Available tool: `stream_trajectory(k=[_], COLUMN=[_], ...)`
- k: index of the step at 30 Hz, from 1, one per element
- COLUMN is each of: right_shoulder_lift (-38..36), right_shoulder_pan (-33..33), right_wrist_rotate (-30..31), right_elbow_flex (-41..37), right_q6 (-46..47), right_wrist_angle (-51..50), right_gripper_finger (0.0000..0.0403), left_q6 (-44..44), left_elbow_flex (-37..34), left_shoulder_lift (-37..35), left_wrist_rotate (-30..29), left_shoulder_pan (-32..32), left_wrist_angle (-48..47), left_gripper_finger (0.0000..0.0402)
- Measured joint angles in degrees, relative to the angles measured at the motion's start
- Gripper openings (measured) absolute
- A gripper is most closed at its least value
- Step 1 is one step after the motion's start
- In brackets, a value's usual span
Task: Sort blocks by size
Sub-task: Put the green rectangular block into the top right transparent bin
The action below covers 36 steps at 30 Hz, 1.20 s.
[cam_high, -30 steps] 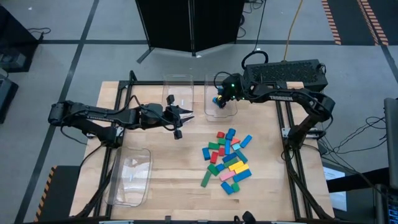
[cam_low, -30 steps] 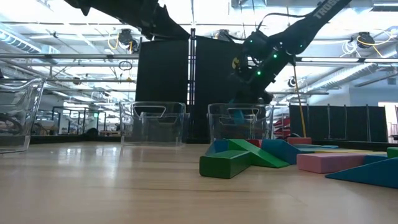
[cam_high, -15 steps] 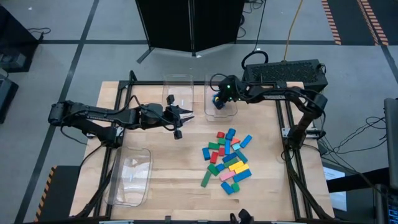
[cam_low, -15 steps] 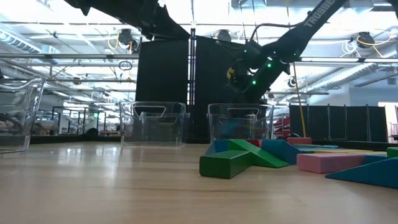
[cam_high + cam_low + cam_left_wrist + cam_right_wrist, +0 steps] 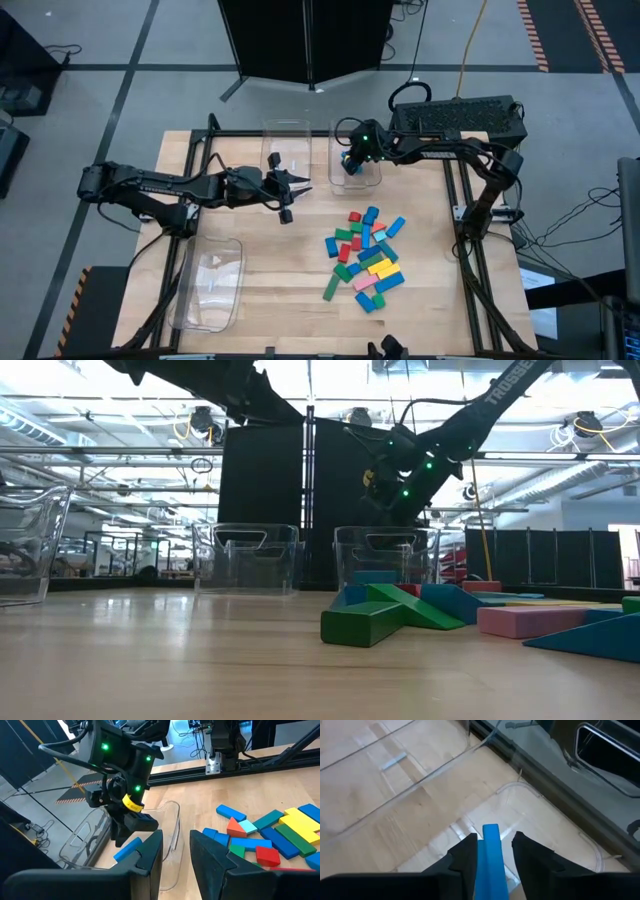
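Note:
My right gripper [image 5: 351, 166] is over the clear bin [image 5: 368, 180] at the table's far side, right of centre, and has opened around a blue block [image 5: 491, 855]. The left wrist view also shows this block [image 5: 127, 849] low inside the bin. My left gripper [image 5: 289, 196] is open and empty, above the table just in front of the left-hand far bin; its fingers [image 5: 150, 852] frame a bare gap. A pile of blue, green, red, yellow, pink and cyan blocks [image 5: 365, 255] lies on the table right of centre. My right gripper has the blue block loose between its two fingers [image 5: 465, 855]. The fingers point down into the bin and lie along the block's long sides [image 5: 485, 845]. The block's free end [image 5: 491, 829] reaches past the fingertips, low inside the bin. Whether it touches the bin floor, I cannot tell.
A second clear bin [image 5: 285, 150] stands at the far side, left of the first. A third clear bin [image 5: 210, 285] lies near the table's near left corner. Black frame rails [image 5: 465, 210] run along the table's edges. Bare wood lies between the pile and the near-left bin.
My right gripper has gone down into the far bin and a little toward the table's left edge, and has let go of the blue block, which now sits lower in the bin.

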Motion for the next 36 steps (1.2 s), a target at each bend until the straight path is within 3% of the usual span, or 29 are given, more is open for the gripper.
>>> stream_trajectory(k=[4,22,36], right_shoulder_lift=[-1.81,-22.26,-26.99], right_shoulder_pan=[0.11,7.68,17.23], right_wrist_rotate=[-0.04,-0.21,0.01], right_elbow_flex=[0.0,0.0,-0.02], right_q6=[0.42,-0.39,3.93], right_wrist_angle=[-2.54,-33.46,-48.42], right_gripper_finger=[0.0138,0.0142,0.0141], left_q6=[0.0,-0.31,-0.46], left_elbow_flex=[0.0,0.0,0.0], left_shoulder_lift=[0.0,0.0,0.0], left_wrist_rotate=[-0.06,-0.83,-0.83], left_shoulder_pan=[0.0,0.0,0.0], left_wrist_angle=[-0.13,-0.79,-0.77], left_gripper_finger=[0.01,0.01,0.01])
